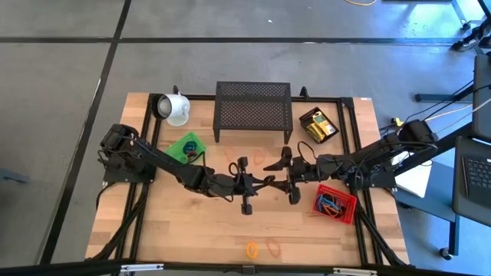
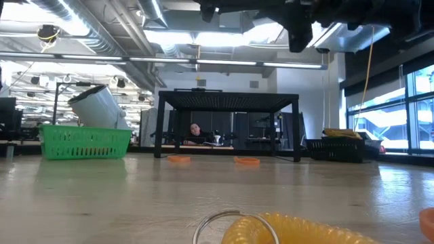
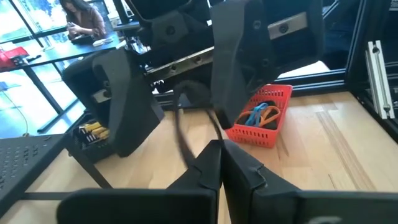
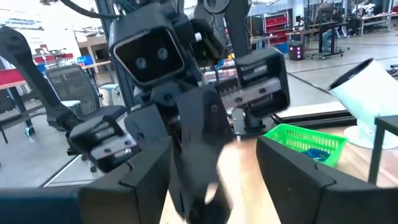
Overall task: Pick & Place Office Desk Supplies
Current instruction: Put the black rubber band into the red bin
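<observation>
My left gripper (image 1: 268,182) and right gripper (image 1: 281,179) meet tip to tip above the table's middle. The left one is shut on a thin black loop (image 3: 185,115). The right gripper (image 3: 186,93) is open, with one finger (image 3: 127,109) on each side of the loop, and no touch shows. In the right wrist view its own fingers (image 4: 298,177) flank the left gripper (image 4: 199,168). More loops lie in a red basket (image 1: 335,202) and a green basket (image 1: 186,147). Yellow boxes (image 1: 319,126) sit in a black tray. Orange loops (image 1: 261,248) lie flat near the table's near edge. My left gripper pinches the black loop at its near end (image 3: 216,135) between its two shut fingertips. The fingers come about level from the table's left. The loop sticks out beyond the tips into the right gripper's gap, lifted clear of the table.
The black mesh shelf (image 1: 253,110) stands at the far edge, with the white mug (image 1: 175,109) lying to its left. Two more orange loops (image 1: 245,157) lie in front of the shelf. A black frame (image 1: 354,107) borders the table. A person (image 2: 195,132) sits far behind.
</observation>
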{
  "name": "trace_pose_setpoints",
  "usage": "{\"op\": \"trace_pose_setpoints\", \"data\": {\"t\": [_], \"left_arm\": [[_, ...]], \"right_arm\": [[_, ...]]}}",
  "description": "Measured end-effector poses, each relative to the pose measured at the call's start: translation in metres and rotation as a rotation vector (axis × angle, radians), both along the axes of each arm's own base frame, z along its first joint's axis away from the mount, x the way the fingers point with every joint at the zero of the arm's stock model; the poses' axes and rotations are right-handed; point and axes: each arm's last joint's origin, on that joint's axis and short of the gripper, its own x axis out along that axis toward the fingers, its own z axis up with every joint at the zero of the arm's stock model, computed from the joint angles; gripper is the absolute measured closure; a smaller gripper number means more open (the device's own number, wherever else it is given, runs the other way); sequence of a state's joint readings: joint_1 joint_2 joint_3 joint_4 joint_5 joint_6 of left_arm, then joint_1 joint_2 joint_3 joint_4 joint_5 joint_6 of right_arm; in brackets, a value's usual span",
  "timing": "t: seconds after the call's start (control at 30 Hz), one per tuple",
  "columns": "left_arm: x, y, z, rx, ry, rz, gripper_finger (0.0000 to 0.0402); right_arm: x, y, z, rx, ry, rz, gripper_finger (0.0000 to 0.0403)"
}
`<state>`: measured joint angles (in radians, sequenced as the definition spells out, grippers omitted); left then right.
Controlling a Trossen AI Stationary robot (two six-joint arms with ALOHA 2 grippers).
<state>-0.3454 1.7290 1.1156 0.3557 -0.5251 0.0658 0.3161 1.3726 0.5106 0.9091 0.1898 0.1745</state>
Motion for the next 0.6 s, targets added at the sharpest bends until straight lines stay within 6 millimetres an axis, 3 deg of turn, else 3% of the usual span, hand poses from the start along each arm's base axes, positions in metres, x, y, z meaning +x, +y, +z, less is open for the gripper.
{"op": "trace_pose_setpoints", "data": {"t": [0.23,0.6], "left_arm": [[0.0000,0.0001,0.0000,0.001,0.000,0.004,0.0398],[-0.0002,0.0000,-0.0006,-0.061,-0.009,0.022,0.0384]], "right_arm": [[0.0106,0.0042,0.0002,0.000,0.018,0.003,0.0221],[0.0113,0.0045,0.0001,0.040,0.033,0.004,0.0393]]}}
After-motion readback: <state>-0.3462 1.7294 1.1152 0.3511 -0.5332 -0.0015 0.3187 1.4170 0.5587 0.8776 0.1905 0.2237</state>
